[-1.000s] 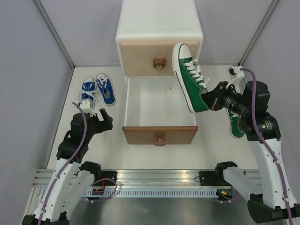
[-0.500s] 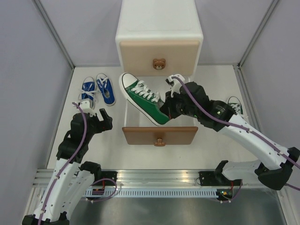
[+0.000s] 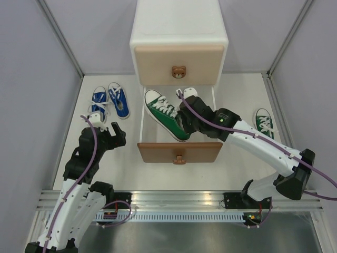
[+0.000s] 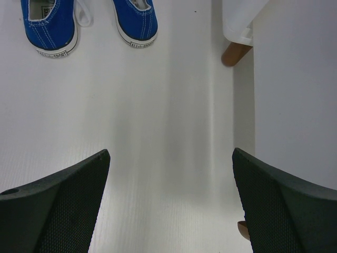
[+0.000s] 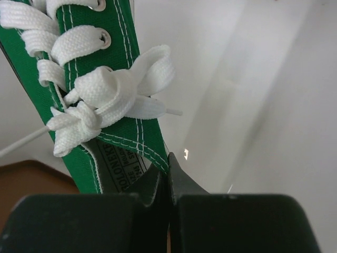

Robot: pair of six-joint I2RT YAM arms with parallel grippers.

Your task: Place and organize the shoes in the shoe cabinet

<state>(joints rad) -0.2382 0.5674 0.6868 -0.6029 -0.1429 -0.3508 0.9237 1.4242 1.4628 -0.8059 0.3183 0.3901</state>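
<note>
Our right gripper (image 5: 167,169) was clenched on the heel of one green sneaker (image 3: 164,117), tilted over the left half of the open lower drawer (image 3: 179,152) of the shoe cabinet (image 3: 179,26) (free room to its right). Our left gripper (image 4: 169,205) hung spread wide over the table (image 4: 158,105). We counted two blue sneakers (image 3: 120,101) on the left and a second green sneaker (image 3: 265,124) on the right.

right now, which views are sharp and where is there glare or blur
top external: even light, all sharp. left wrist: blue shoes crisp, near fingers dark, faint sheen on the table. right wrist: green shoe sharp, pale reflections on the white drawer behind it.
</note>
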